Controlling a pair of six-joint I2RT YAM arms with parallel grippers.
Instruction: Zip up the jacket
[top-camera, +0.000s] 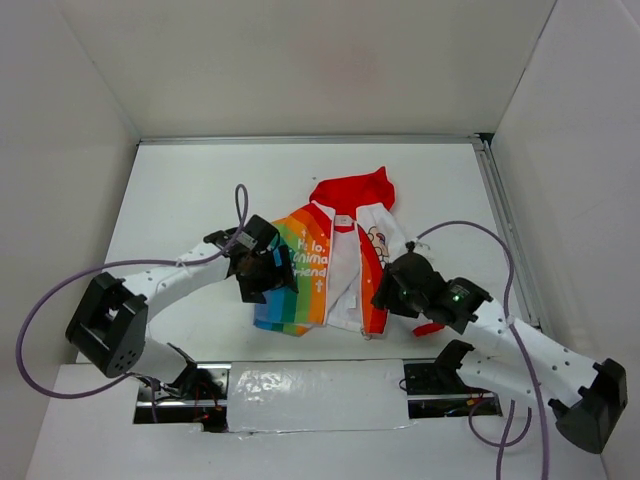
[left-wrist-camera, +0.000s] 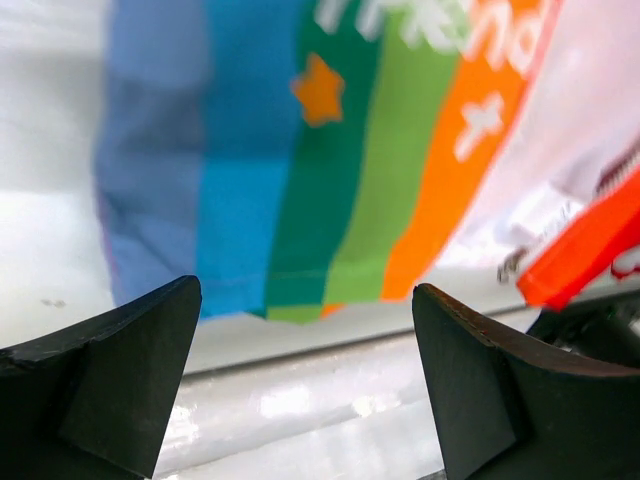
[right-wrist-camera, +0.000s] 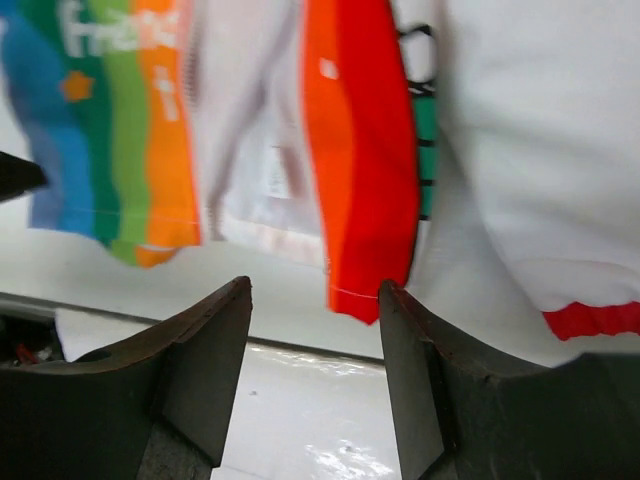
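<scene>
The jacket (top-camera: 335, 262) lies flat on the white table, red hood at the far end, front open, rainbow panel on the left, red zipper trim (top-camera: 372, 290) on the right. My left gripper (top-camera: 258, 288) is open and empty over the jacket's left rainbow edge; the left wrist view shows the rainbow hem (left-wrist-camera: 300, 190) beyond the open jaws. My right gripper (top-camera: 385, 297) is open and empty at the jacket's right lower edge; the right wrist view shows the red trim's lower end (right-wrist-camera: 360, 170) just beyond the jaws, not between them.
A red cuff (top-camera: 428, 328) shows under my right arm. A taped strip (top-camera: 315, 385) runs along the table's near edge between the arm bases. White walls enclose the table on three sides. Purple cables loop off both arms.
</scene>
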